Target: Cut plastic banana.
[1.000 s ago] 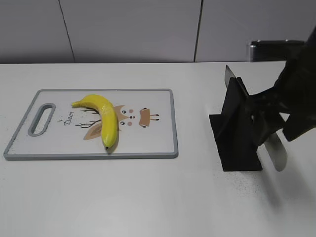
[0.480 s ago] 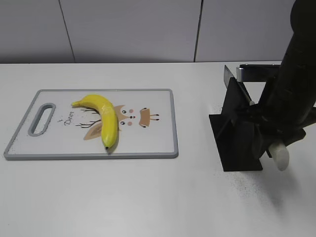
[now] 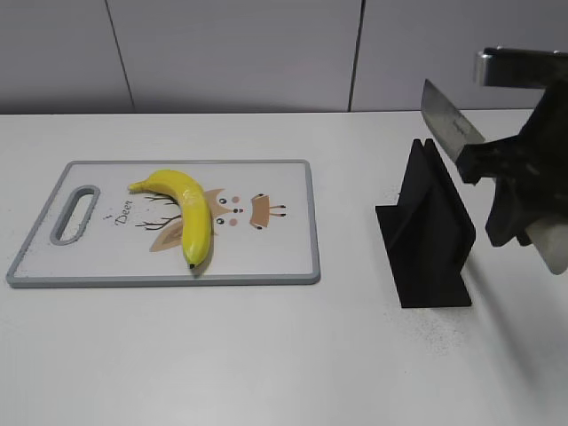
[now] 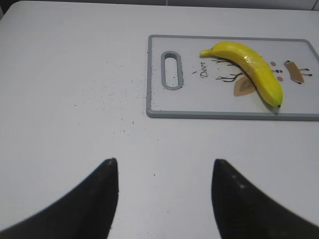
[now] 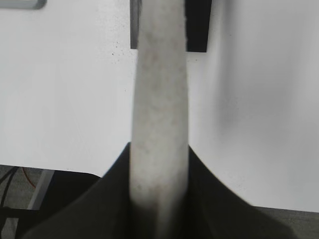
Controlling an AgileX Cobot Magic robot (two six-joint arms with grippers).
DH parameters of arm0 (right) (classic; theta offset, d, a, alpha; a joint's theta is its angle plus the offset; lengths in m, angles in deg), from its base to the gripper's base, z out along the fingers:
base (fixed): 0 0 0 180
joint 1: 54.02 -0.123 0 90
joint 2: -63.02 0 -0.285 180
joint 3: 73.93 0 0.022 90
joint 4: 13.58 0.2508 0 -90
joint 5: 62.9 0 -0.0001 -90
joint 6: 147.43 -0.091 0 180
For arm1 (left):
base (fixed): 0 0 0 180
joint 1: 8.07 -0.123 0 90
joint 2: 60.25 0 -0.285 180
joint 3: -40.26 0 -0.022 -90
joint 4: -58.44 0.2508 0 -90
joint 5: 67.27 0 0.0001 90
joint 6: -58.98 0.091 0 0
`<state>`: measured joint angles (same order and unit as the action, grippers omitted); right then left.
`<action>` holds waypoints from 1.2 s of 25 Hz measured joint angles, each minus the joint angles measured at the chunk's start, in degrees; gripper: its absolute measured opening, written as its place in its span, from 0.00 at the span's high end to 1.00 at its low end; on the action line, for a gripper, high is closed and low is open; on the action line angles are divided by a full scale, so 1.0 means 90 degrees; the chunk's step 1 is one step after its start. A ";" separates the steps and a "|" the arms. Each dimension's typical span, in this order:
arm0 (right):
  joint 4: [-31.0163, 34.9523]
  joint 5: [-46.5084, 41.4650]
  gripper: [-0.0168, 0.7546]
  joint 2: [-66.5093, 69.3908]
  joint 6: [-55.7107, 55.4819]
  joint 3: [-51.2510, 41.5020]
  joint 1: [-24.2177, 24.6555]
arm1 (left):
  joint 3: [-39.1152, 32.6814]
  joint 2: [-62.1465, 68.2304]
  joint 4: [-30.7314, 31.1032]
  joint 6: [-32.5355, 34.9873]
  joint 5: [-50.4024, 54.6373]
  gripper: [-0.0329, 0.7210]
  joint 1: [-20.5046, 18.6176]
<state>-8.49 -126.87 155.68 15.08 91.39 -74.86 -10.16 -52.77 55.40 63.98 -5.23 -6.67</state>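
The plastic banana [image 3: 185, 211] is glossy yellow and lies on a white cutting board [image 3: 266, 257] with a grey rim at the left of the table; the left wrist view shows it too [image 4: 251, 69]. My right gripper [image 3: 497, 182] is shut on a knife's pale handle [image 5: 159, 114]. Its grey blade [image 3: 448, 124] points up and to the left, above the black knife stand [image 3: 430, 240]. My left gripper [image 4: 164, 172] is open and empty over bare table, near the board's handle end [image 4: 172, 69]; it is out of the exterior view.
The cutting board has a deer drawing and a handle slot [image 3: 75, 213]. The black stand sits to the right of the board. A grey panelled wall [image 3: 231, 53] runs behind the table. Small dark specks dot the white tabletop.
My right gripper has lifted the knife up out of the black stand; the blade now shows above the stand. The banana and board have not moved.
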 joint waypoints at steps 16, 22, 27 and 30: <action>-0.0508 -0.0672 0.76 -0.0643 0.1943 0.1274 0.0000 | 0.0521 0.0767 -0.0092 0.0638 -0.0122 0.19 0.0000; -0.0529 -0.0699 0.76 0.0636 0.3113 0.2949 0.0000 | 0.1093 0.2530 -0.0227 0.1505 -0.0889 0.19 0.0000; -0.0529 -0.0703 0.76 0.1602 0.4203 0.4060 0.0000 | 0.1668 0.3996 -0.0738 0.2553 -0.1431 0.19 0.0000; -0.0335 -0.0703 0.76 0.2056 0.5112 0.4531 0.0000 | 0.2184 0.4973 -0.1017 0.3177 -0.1507 0.19 0.0000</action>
<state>-11.51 -133.20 174.19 61.08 132.17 -74.86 9.49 -8.02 46.25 92.58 -18.80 -6.67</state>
